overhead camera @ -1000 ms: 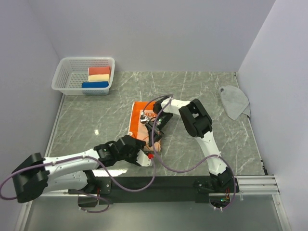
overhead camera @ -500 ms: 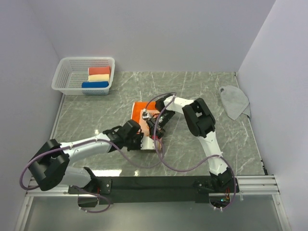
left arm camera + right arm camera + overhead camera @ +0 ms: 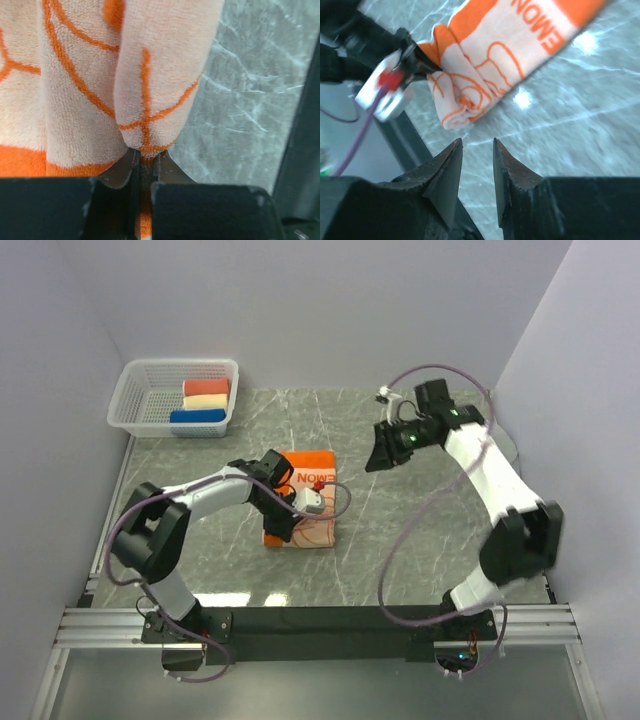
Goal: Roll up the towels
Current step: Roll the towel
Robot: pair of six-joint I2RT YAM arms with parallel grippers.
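The marble counter (image 3: 420, 530) carries both cloths. The larger one, the orange towel (image 3: 312, 472), is only partly rolled. Its end at the left hand (image 3: 145, 159) is turned into a short, loose roll, while the part beyond that hand, with the letters "EMON", lies flat on the counter. I judge that less than half of its length is wound up.

Of the grey towel (image 3: 513, 455) only an edge shows, behind the right arm, well apart from the left hand. I cannot tell its shape, but it seems not yet rolled, so it is left to do after the orange one.

A white basket (image 3: 135, 405) with three small rolls stands far from both hands.

The left hand is almost closed, and its two fingers pinch the folded edge of the roll. The right hand (image 3: 476, 145) hangs above the counter, away from the orange towel. Its fingers stand a little apart and have nothing between them.
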